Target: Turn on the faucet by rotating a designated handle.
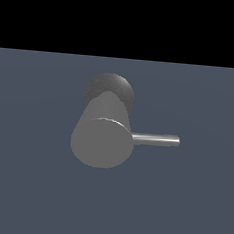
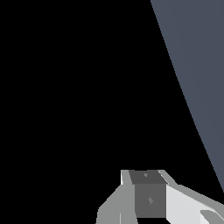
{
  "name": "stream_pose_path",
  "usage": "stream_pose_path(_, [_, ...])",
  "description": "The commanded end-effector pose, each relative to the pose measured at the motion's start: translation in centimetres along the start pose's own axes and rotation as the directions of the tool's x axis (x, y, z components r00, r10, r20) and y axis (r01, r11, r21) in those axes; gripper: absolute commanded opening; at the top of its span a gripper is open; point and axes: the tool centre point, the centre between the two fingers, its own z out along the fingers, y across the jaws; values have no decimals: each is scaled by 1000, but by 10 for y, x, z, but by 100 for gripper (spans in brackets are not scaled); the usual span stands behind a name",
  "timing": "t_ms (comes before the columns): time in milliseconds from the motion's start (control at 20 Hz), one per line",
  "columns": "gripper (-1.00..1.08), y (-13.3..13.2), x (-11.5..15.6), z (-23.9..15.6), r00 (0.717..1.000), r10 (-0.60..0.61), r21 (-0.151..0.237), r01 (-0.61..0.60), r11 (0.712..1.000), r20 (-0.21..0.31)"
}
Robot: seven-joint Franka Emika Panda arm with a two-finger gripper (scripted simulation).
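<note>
Arm waiting far from the faucet

Exterior view: the faucet point(image 1: 101, 137) is standing mid-floor, its handle point(image 1: 155, 139) pointing toward the exterior view's right. Wrist view: the gripper point(image 2: 151, 205) is showing partly; finger state I cannot tell. It should be pushing near the rod's tip.

From my station I see a flat, matte slate-blue floor point(image 1: 27, 191) filling the lower part of the exterior view, its far edge meeting plain black. The faucet point(image 1: 102, 138) stands on it near the middle, its darker rounded base point(image 1: 109, 88) toward that far edge. The handle point(image 1: 155, 139) juts out sideways above the floor, toward the exterior view's right. In my wrist view, only a bare wedge of the same floor point(image 2: 197, 65) shows.
</note>
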Motion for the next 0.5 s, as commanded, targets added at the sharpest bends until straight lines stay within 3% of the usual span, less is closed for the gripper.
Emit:
stream_pose_path(0, [-100,0,5,-4,1000,9,4,-9,1000,-14])
stream_pose_path(450, [-100,-7,17,-13,999,19,-3,-19,1000,-43])
